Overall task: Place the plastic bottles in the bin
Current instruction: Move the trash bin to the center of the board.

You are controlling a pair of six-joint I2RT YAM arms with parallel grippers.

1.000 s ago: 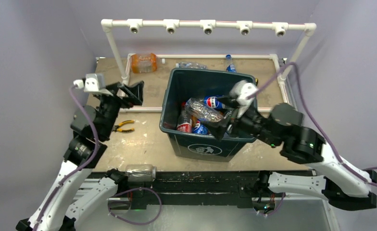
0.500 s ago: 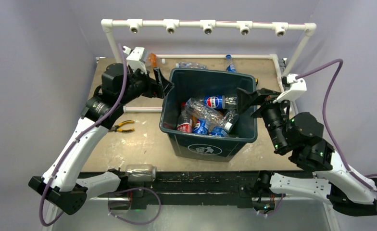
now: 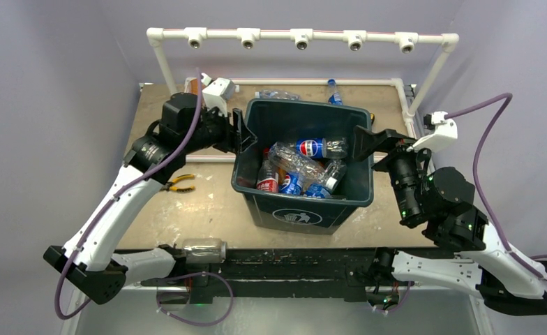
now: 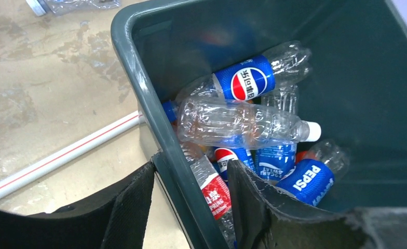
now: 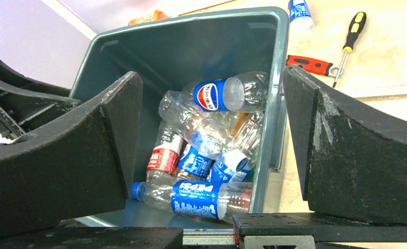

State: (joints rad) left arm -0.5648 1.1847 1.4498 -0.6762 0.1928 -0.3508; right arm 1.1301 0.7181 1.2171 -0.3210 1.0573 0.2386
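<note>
The dark green bin (image 3: 295,209) stands mid-table with several plastic bottles (image 3: 300,166) piled inside, a clear bottle (image 4: 245,83) on top. My left gripper (image 3: 240,134) straddles the bin's left wall (image 4: 139,78), one finger outside against the rim and one inside with a gap, so it is open and grips nothing. My right gripper (image 3: 377,143) stands wide open across the right wall (image 5: 274,78), holding nothing. More bottles lie at the table's back: a clear bottle (image 3: 278,94), a blue-label bottle (image 3: 334,94) and an orange bottle (image 5: 149,18). Another clear bottle (image 3: 202,250) rests at the front edge.
Yellow-handled pliers (image 3: 178,183) lie left of the bin. A yellow-and-black screwdriver (image 5: 351,36) and a red-handled tool (image 5: 308,65) lie right of it. A white pipe frame (image 3: 302,36) spans the back, and a white pipe (image 4: 61,158) runs along the tabletop.
My left arm swung from the table's left side to the bin's left rim, its jaws narrowing. My right gripper drew back from over the bin to the right rim, staying open.
</note>
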